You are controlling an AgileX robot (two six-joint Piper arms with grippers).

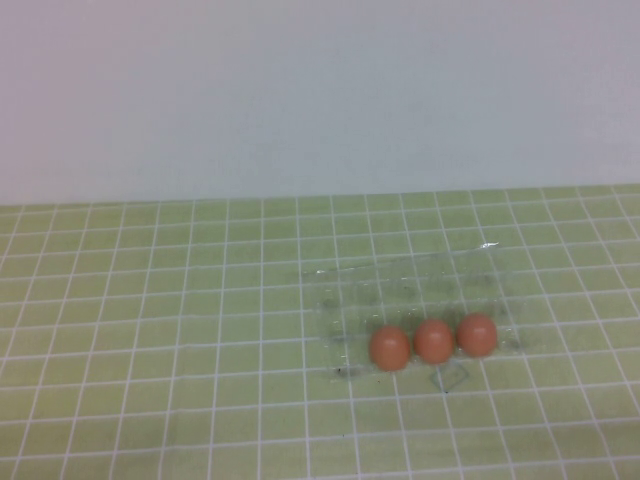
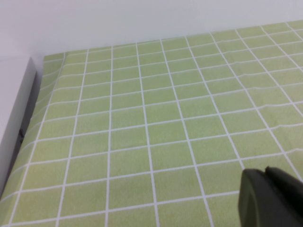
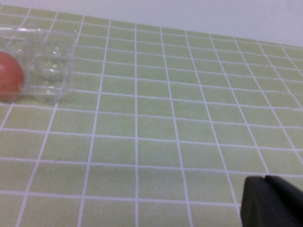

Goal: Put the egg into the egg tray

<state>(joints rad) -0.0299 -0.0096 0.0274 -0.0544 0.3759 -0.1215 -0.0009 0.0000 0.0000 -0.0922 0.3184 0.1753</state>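
Three orange-brown eggs (image 1: 389,348), (image 1: 434,341), (image 1: 478,335) stand side by side in the near row of the clear egg tray (image 1: 400,280), right of the table's middle. They look the same, so I cannot single one out. One egg (image 3: 9,75) and the tray's end (image 3: 52,71) also show in the right wrist view, far from my right gripper (image 3: 264,178), which is shut and empty. My left gripper (image 2: 265,172) is shut and empty over bare mat. Neither arm shows in the high view.
A green mat with a white grid (image 1: 150,350) covers the table. A pale wall (image 1: 320,90) rises behind it. A white ledge (image 2: 12,109) runs along the mat's edge in the left wrist view.
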